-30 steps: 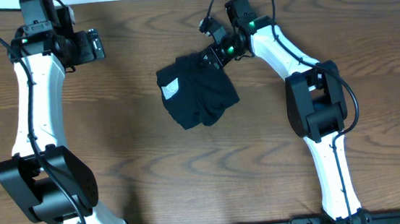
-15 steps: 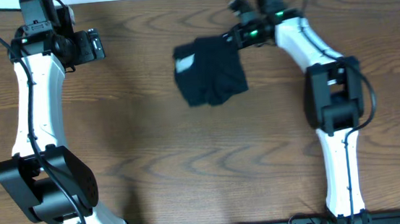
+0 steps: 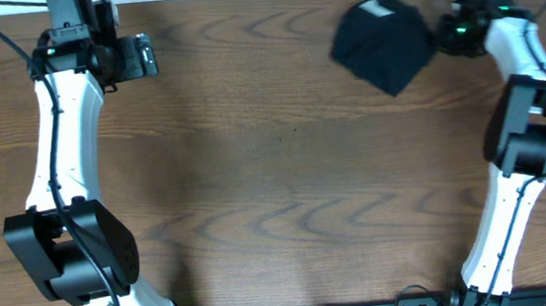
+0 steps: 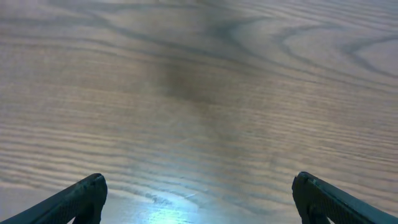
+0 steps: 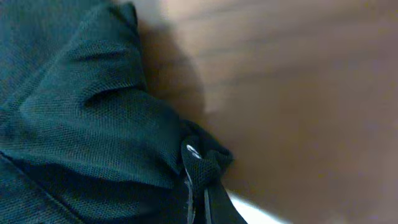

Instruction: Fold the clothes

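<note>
Pinching the black shirt [image 3: 380, 37] at the edge that faces the right arm, your right hand [image 3: 444, 35] is closed down hard. The right wrist view shows a small fold of the mesh cloth squeezed between its fingertips [image 5: 196, 180]. The shirt sits as a folded bundle at the far right of the tabletop [image 3: 274, 163], just inboard of the hand and close to the far edge. It is folded into a rough diamond with no clear long axis, and you cannot tell from above whether it rests fully on the wood or hangs partly lifted.

Your left hand [image 3: 139, 58] is spread wide and holds nothing. It sits at the far left corner, well apart from the shirt, over bare wood.

The right arm is plainly the nearer one. Little room lies beyond the bundle, so all the open space is toward the centre and the near side. I judge the folding itself is already done.
</note>
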Controlling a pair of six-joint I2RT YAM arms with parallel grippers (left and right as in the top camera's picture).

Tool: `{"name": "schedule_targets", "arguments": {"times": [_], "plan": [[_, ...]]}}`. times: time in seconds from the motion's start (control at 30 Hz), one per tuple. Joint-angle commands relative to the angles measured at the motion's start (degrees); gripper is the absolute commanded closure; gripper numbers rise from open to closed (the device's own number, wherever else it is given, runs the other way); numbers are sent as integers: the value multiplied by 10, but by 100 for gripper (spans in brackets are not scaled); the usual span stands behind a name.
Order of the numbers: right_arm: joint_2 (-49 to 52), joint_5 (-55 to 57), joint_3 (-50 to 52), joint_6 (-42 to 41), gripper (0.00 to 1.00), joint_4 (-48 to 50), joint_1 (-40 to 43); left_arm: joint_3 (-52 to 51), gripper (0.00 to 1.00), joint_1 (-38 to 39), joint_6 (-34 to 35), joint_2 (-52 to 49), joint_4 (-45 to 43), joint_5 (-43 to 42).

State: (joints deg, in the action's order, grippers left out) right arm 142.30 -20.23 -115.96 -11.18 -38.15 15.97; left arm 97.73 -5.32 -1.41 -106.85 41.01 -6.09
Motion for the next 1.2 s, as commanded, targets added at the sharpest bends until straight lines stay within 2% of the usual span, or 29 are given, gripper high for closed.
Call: {"name": "schedule_targets", "arguments": {"times": [0.0, 0.23, 0.57, 0.63, 0.73, 0.83, 0.9, 1.0, 1.17], "plan": [[-31, 47, -2, -12, 99, -14, 50, 0, 4, 13, 10, -7, -7, -8], [-39, 46, -2, -12, 99, -21, 136, 0, 4, 35, 11, -7, -13, -8], [-49, 46, -2, -2, 99, -21, 203, 0, 4, 53, 16, -33, -19, -8], [-61, 37, -2, 24, 92, -23, 211, 0, 4, 56, 16, -41, -20, -8], [-90, 35, -2, 58, 65, -31, 217, 0, 4, 58, 16, -44, -25, -8], [-131, 33, -2, 94, 53, -43, 215, 0, 4, 58, 16, -44, -36, -8], [-162, 16, -2, 126, 50, -52, 209, 0, 4, 58, 16, -44, -40, -8], [-196, -40, -2, 198, 51, -70, 188, 0, 4, 58, 16, -44, -41, -8], [-216, -33, -2, 283, 52, -122, 117, 0, 4, 58, 16, -44, -40, -8]]}}
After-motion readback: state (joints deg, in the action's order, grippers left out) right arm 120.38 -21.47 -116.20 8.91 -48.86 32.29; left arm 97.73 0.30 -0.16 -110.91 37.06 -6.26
